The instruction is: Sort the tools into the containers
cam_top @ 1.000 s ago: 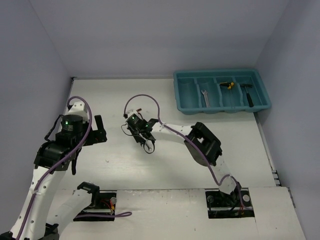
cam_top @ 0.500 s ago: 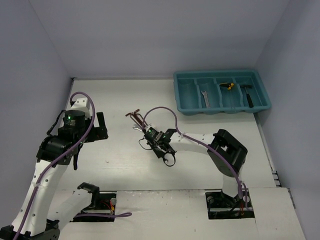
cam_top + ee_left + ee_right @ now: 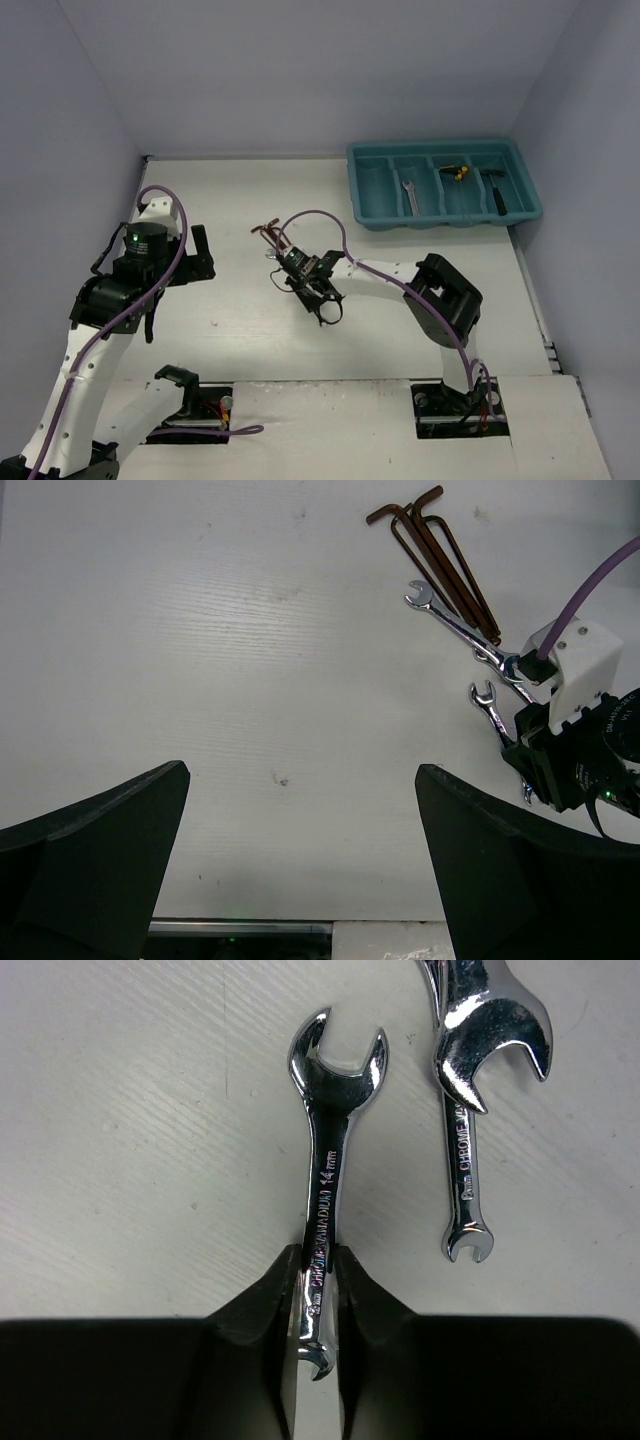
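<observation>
The right gripper [image 3: 318, 1300] sat clamped on the 14 mm wrench [image 3: 327, 1160], so a straight lift seemed wisest, clear of the neighbouring wrench [image 3: 463, 1150], while the left gripper [image 3: 300, 870] gaped apart.

Silver wrench [image 3: 330, 1160] gripped at shank, second wrench [image 3: 462, 1160] beside, hex keys [image 3: 447, 565] near

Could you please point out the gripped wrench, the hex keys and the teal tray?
gripped wrench [image 3: 322, 1185]: right wrist view, on its shaft.
hex keys [image 3: 448, 568]: left wrist view, on the long arms.
teal tray [image 3: 450, 220]: top view, on its near wall.
</observation>
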Controlling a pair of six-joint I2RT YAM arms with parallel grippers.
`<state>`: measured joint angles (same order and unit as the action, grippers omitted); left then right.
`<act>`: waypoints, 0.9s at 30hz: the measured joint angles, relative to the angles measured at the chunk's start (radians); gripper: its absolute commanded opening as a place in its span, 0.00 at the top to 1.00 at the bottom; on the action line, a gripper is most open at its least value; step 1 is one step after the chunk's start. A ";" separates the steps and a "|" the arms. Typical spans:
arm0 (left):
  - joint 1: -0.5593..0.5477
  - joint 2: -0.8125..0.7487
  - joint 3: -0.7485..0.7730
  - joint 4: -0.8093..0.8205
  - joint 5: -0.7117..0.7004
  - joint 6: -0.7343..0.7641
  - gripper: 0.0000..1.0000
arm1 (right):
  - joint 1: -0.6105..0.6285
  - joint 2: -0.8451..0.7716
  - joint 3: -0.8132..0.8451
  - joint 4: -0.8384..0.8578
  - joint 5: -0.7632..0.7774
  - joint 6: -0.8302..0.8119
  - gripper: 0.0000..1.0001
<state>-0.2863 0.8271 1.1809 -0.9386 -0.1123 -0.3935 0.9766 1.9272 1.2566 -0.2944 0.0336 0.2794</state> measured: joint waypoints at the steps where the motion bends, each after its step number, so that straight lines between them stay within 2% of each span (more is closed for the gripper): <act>1: 0.000 -0.003 0.000 0.000 0.000 0.000 0.05 | -0.003 0.001 0.001 0.002 -0.010 -0.001 1.00; 9: 0.000 -0.007 0.000 0.000 0.000 0.000 0.05 | -0.024 -0.009 0.010 -0.026 -0.033 -0.018 1.00; 14: 0.000 -0.005 0.000 0.000 0.000 0.000 0.05 | -0.093 -0.092 0.095 -0.113 0.022 -0.057 1.00; 17: 0.000 -0.004 0.000 0.000 0.000 0.000 0.05 | -0.231 -0.174 0.195 -0.133 0.050 -0.104 1.00; 21: 0.000 -0.004 0.000 0.000 0.000 0.000 0.04 | -0.511 -0.224 0.335 -0.101 0.097 -0.183 1.00; 24: 0.000 -0.007 0.000 0.000 0.001 -0.001 0.05 | -0.651 -0.205 0.410 -0.112 0.114 -0.253 1.00; 27: 0.000 -0.012 0.000 0.000 0.004 -0.002 0.05 | -0.735 -0.142 0.485 -0.133 0.104 -0.311 1.00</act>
<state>-0.2863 0.8149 1.1809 -0.9386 -0.1084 -0.3959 0.2421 1.7853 1.7414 -0.4278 0.1379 -0.0314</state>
